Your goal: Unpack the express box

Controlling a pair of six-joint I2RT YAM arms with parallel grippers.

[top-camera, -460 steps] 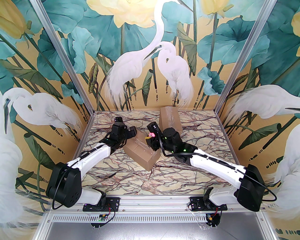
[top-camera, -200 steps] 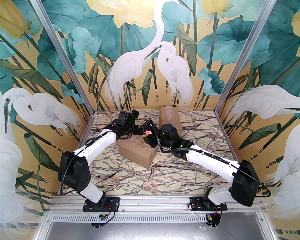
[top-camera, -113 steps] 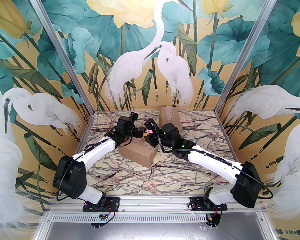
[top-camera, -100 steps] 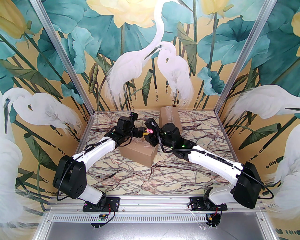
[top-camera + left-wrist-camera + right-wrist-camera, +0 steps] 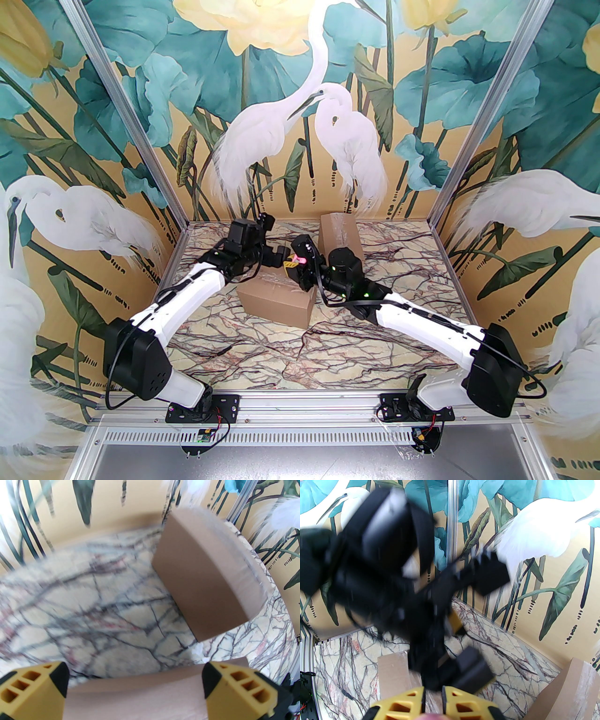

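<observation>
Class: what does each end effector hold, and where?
Left end effector: nothing, open. Right end effector: small pink tool; grip point cannot be told.

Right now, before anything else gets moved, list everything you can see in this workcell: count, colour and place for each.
near box: one, brown cardboard, clear tape on top, mid-table
far box: one, brown cardboard, taped, back of table
pink item: one, small, at the right claw's tips, apparently pinched
table: one, cream marble pattern with dark veins
walls: three, mural of white egrets and teal leaves, around the table
left arm, right arm: two, white and black, reaching in from the near edge
left claw: yellow fingers, open, over the near box
right claw: yellow fingers, closed
</observation>
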